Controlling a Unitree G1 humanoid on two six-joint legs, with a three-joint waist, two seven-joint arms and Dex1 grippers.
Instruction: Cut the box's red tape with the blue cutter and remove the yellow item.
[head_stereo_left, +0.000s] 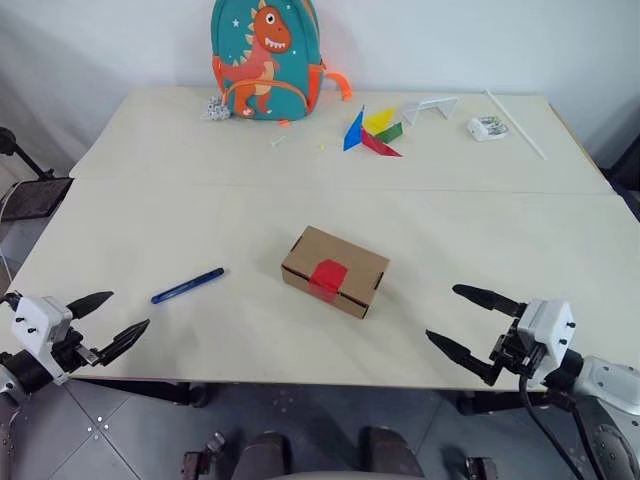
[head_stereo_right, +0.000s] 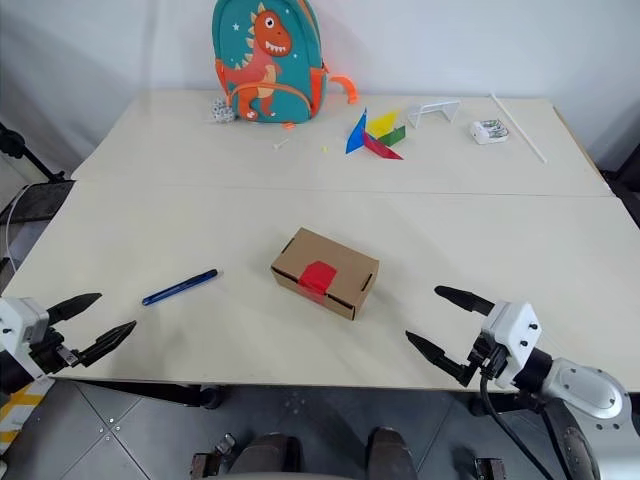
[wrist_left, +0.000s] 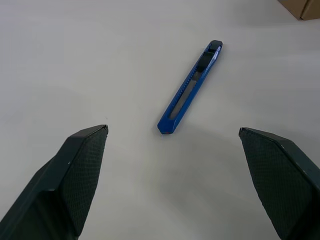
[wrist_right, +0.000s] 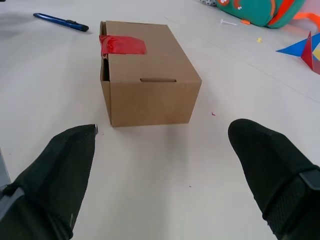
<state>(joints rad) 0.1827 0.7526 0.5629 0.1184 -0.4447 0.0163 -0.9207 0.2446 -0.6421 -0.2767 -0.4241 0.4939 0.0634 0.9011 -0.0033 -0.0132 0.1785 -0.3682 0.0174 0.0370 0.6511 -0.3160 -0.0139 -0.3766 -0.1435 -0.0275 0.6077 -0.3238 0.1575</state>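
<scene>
From the head camera you see the cream table (head_stereo_left: 200, 210) with the box (head_stereo_left: 335, 270) near its middle, closed, the red tape (head_stereo_left: 328, 276) folded over its near top edge. The blue cutter (head_stereo_left: 187, 285) lies flat to the box's left, well apart from it, with bare tabletop between them. Along the far edge stand a dinosaur backpack (head_stereo_left: 265, 58), a cluster of coloured paper triangles (head_stereo_left: 370, 132), a white folded paper piece (head_stereo_left: 432, 106), a small white device (head_stereo_left: 487, 127) and a thin white rod (head_stereo_left: 516, 124), all well clear of the box. Your left gripper (head_stereo_left: 110, 320) hovers at the table's near left edge, fingers spread and empty. Your right gripper (head_stereo_left: 472, 323) hovers at the near edge right of the box, also spread wide and empty.

In the left wrist view, the cutter (wrist_left: 190, 87) lies slantwise ahead between the two spread fingers (wrist_left: 75, 175), untouched, with a corner of the box (wrist_left: 302, 7) beyond it.

In the right wrist view, the box (wrist_right: 145, 70) sits straight ahead of the open fingers (wrist_right: 272, 170). The tape (wrist_right: 122, 45) bridges the lid and one long side face. Open tabletop surrounds the box; the cutter (wrist_right: 60, 21) lies beyond it.
</scene>
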